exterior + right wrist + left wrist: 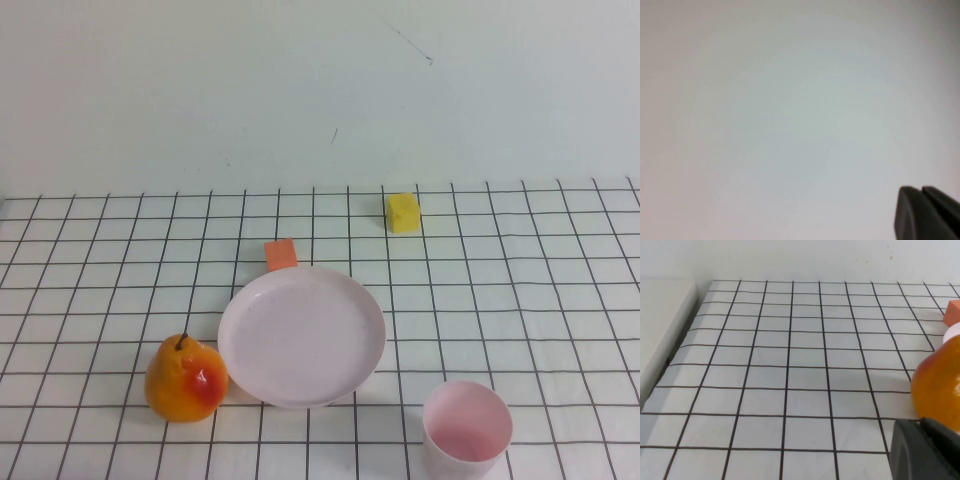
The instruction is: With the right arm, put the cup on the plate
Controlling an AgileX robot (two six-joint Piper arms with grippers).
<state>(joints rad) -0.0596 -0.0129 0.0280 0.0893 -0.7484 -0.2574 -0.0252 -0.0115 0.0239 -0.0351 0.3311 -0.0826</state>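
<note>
The pale pink cup (466,428) stands upright and empty at the front right of the gridded table, apart from the plate. The round pale pink plate (301,335) lies empty at the middle front; a sliver of it shows in the left wrist view (953,332). Neither arm shows in the high view. My right gripper (921,189) is shut and empty, facing only a blank pale surface. My left gripper (920,421) is shut and empty, low over the table just beside the pear.
An orange-red pear (185,378) stands at the plate's left, also in the left wrist view (940,385). An orange block (281,254) lies just behind the plate. A yellow block (403,212) lies farther back right. A pale wall bounds the table's far edge.
</note>
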